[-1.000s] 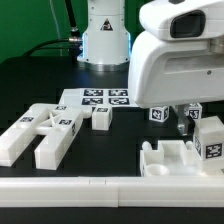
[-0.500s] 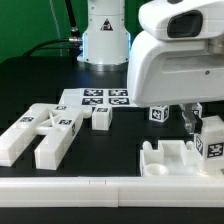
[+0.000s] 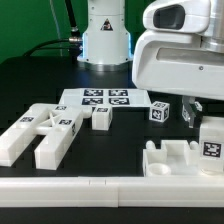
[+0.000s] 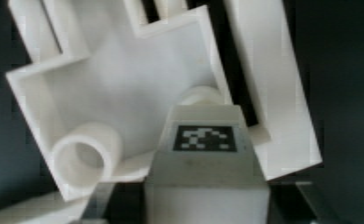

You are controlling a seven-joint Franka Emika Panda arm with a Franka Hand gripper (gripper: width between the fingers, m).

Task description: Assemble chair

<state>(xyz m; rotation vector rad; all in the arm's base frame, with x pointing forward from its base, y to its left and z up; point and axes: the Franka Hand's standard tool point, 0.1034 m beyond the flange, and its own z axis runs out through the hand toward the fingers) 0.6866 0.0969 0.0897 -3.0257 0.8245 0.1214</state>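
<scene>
Pincer (image 4: pixel 205 198) is holding the tagged block (image 3: pixel 212 142), jaws narrow, pads pressing its two flat sides. Block is standing upright at the exterior view's right, at the right end of the notched plate (image 3: pixel 170 160); cannot tell if they are touching.

Handling, judged: block is looking like rigid, light plastic with smooth, probably slippery faces, so gripping the flat parallel sides is looking safest.

Small cube (image 3: pixel 159 112) is sitting near, left of the pincer in the exterior view. The plate's raised tabs are crowding the block's foot. Long blocks (image 3: pixel 40 135), short block (image 3: pixel 101 118) and marker board (image 3: pixel 100 98) are lying well apart, left. Rail (image 3: pixel 100 195) is running along the near edge.
</scene>
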